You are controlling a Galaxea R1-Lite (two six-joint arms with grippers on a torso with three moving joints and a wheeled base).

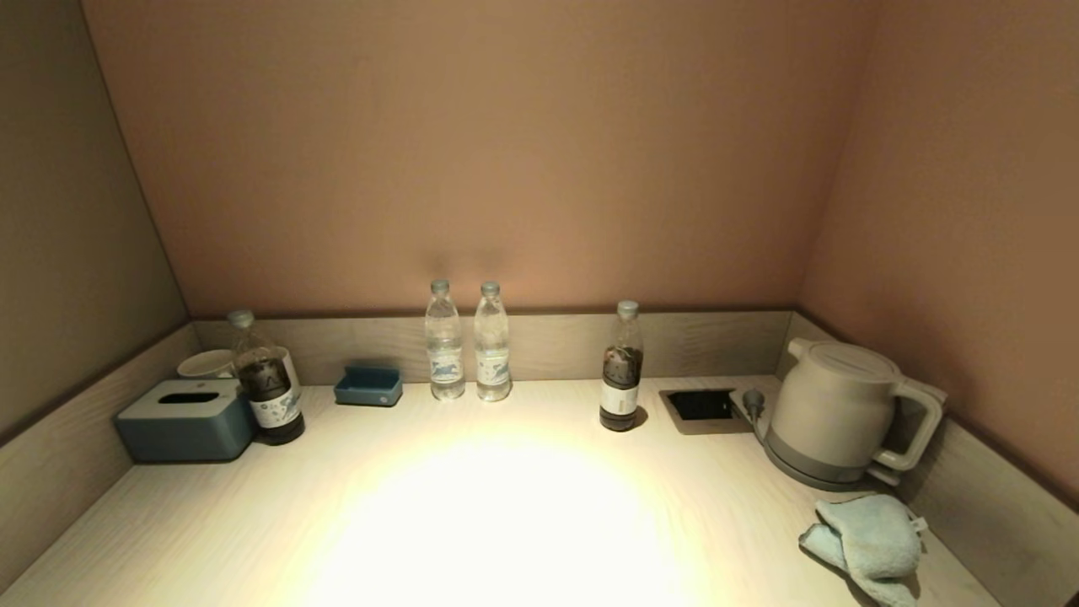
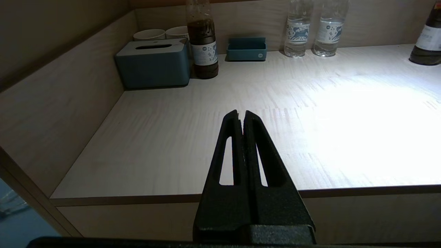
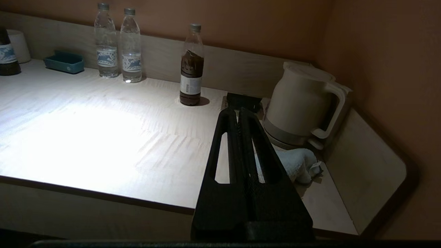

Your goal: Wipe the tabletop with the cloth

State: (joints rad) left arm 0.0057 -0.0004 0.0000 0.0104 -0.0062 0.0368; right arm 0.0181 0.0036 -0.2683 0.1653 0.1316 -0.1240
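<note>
Wiping has not begun, judging by the scene; left end effector (image 2: 244,113) hangs before the worktop's (image 1: 472,506) front edge, fingers together, empty; right end effector (image 3: 237,111) likewise together, empty; cloth (image 1: 872,544) lies crumpled at far right, just before the kettle (image 1: 834,413), ungrasped.

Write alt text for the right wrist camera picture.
The right tool, shut, hangs over the tabletop's front edge, aimed toward a crumpled cloth beside a white kettle. Three bottles stand along the back rim.
</note>
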